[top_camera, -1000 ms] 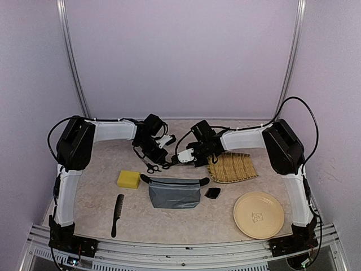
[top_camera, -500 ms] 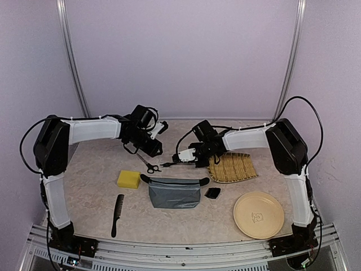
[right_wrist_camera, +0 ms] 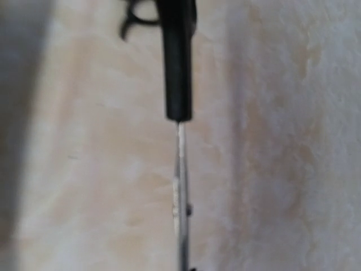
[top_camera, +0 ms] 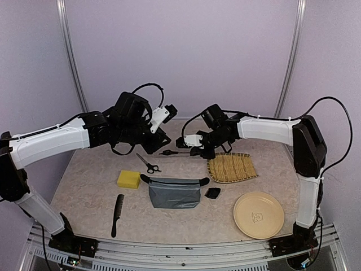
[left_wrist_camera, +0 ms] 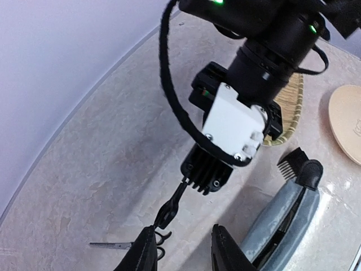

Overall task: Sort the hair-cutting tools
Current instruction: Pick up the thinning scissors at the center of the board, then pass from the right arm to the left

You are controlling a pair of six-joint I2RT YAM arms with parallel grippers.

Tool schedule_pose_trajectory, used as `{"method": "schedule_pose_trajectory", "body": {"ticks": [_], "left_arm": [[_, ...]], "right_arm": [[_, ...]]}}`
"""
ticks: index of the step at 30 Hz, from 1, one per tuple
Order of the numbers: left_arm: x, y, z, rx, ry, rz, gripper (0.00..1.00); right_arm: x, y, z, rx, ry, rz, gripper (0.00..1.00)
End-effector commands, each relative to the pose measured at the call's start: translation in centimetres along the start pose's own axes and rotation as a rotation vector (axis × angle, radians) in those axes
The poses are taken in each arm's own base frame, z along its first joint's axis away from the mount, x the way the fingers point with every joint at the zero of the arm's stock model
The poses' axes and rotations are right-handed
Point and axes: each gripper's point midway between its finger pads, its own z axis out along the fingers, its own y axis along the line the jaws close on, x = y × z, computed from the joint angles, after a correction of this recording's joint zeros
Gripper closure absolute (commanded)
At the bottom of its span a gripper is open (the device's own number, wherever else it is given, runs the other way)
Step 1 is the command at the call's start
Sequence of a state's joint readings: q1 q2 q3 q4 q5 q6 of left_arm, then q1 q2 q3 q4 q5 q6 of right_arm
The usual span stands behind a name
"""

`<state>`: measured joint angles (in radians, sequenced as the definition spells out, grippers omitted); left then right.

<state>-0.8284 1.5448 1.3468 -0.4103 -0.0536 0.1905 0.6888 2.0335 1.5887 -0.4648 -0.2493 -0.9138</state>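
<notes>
Holding one pair of scissors [top_camera: 171, 152] by the blade end, our right gripper [top_camera: 193, 151] keeps its jaws clamped on the silver metal. The black handle points away from it toward our left gripper [top_camera: 161, 141], over the worktop [top_camera: 96, 169]. Our left jaws stand open with nothing between them, near the second scissors [top_camera: 148, 164], which lie flat on the worktop just beyond the yellow sponge [top_camera: 128, 179]. We see the grey-blue pouch [top_camera: 175, 195] in the middle, the black comb [top_camera: 117, 214] at the front left, the clipper guard [top_camera: 212, 192] just right of the pouch, and a woven tray [top_camera: 231, 167] and a round plate [top_camera: 258, 214] further right.
</notes>
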Motion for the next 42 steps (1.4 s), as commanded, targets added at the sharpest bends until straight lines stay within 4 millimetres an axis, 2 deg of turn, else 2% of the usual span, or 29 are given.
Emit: {"method": "schedule_pose_trajectory", "body": {"ticks": [1, 7, 11, 16, 20, 22, 27, 36, 40, 42], "left_arm": [[0.7, -2.0, -1.7, 0.073, 0.058, 0.045, 0.67], [1.8, -4.7, -1.8, 0.169, 0.150, 0.040, 0.63], [2.2, -6.0, -1.2, 0.201, 0.171, 0.049, 0.61], [1.6, -6.8, -0.5, 0.222, 0.159, 0.064, 0.62], [1.2, -6.3, 0.0, 0.181, 0.157, 0.078, 0.65], [1.2, -6.1, 0.2, 0.170, 0.159, 0.083, 0.68], [1.5, -6.9, 0.6, 0.216, 0.168, 0.092, 0.73], [0.9, -7.5, 1.3, 0.252, 0.165, 0.094, 0.84], [1.2, -7.9, 1.3, 0.270, 0.168, 0.092, 0.97], [1.4, -7.6, 1.4, 0.256, 0.173, 0.080, 1.00]], "right_arm": [[-2.2, 1.8, -4.6, -0.114, -0.065, 0.071, 1.00], [-3.6, 4.6, -8.7, -0.228, -0.105, 0.094, 1.00], [-4.3, 5.2, -10.5, -0.234, -0.121, 0.096, 1.00], [-4.3, 5.7, -10.6, -0.246, -0.096, 0.092, 1.00], [-4.4, 6.2, -10.5, -0.265, -0.102, 0.078, 1.00], [-4.6, 6.3, -10.5, -0.271, -0.109, 0.074, 1.00], [-5.0, 6.4, -10.8, -0.276, -0.129, 0.075, 1.00], [-5.2, 6.7, -10.8, -0.288, -0.141, 0.084, 1.00], [-5.2, 6.7, -10.9, -0.279, -0.149, 0.094, 1.00], [-5.3, 6.5, -10.9, -0.264, -0.155, 0.109, 1.00]]}}
